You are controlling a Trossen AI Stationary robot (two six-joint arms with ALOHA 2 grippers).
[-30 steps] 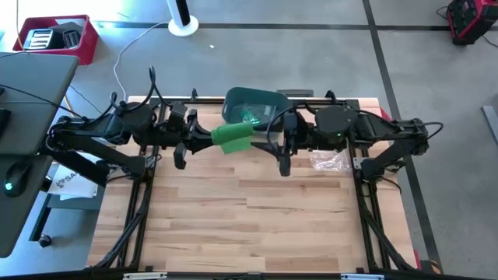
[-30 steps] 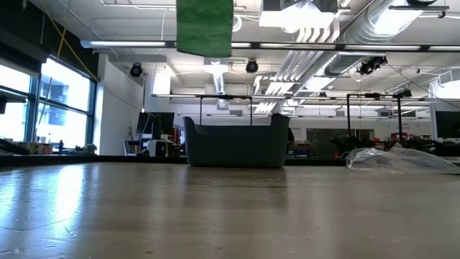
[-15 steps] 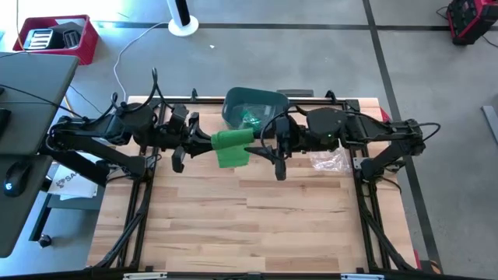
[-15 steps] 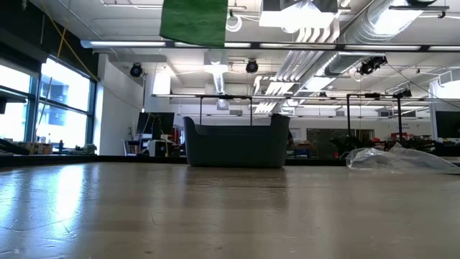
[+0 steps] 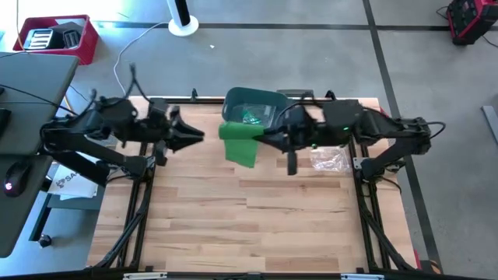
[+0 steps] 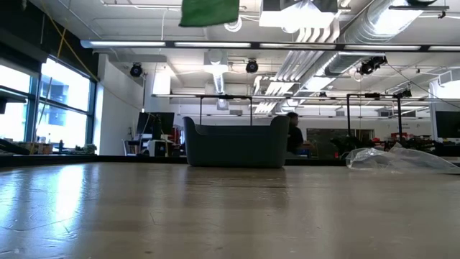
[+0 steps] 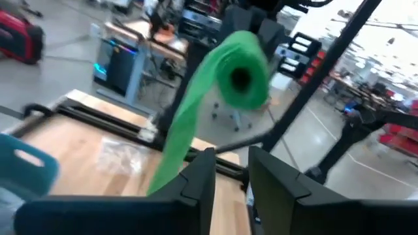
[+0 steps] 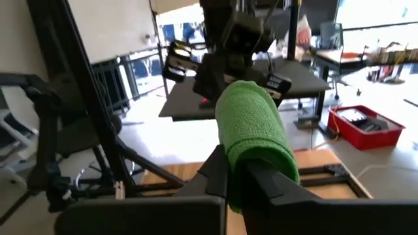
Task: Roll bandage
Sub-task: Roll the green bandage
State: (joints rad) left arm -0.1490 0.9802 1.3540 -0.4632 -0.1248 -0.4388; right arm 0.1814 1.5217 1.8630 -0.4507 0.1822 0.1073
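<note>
The green bandage (image 5: 237, 141) hangs high above the table's far middle: a rolled part (image 7: 241, 72) with a loose tail (image 7: 176, 140) dropping below it. Only its lower end (image 6: 210, 11) shows at the top of the low view. My right gripper (image 5: 266, 140) is shut on the roll, coming from the table's right. My left gripper (image 5: 198, 136) stands open to the left of the bandage, clear of it, with its fingers (image 7: 202, 183) pointing at the roll's hollow end. My right gripper pinches the rolled part of the bandage at its right-hand end (image 8: 251, 153) between its two fingers (image 8: 219, 173). The fingers come level from the table's right side and lie along the roll. The roll is lifted clear and roughly level, with the tail hanging slack below it.
A dark teal bin (image 5: 253, 105) stands at the far middle of the table, behind the bandage. A crumpled clear plastic bag (image 5: 328, 161) lies at the right. The near half of the wooden table (image 5: 249, 225) is bare board. A person (image 6: 293, 133) shows in the room beyond.
My right gripper has shut on the bandage roll. My left gripper has opened, let go of the roll and drawn back toward the table's left edge. The bandage has shifted slightly right and risen, its tail still hanging.
</note>
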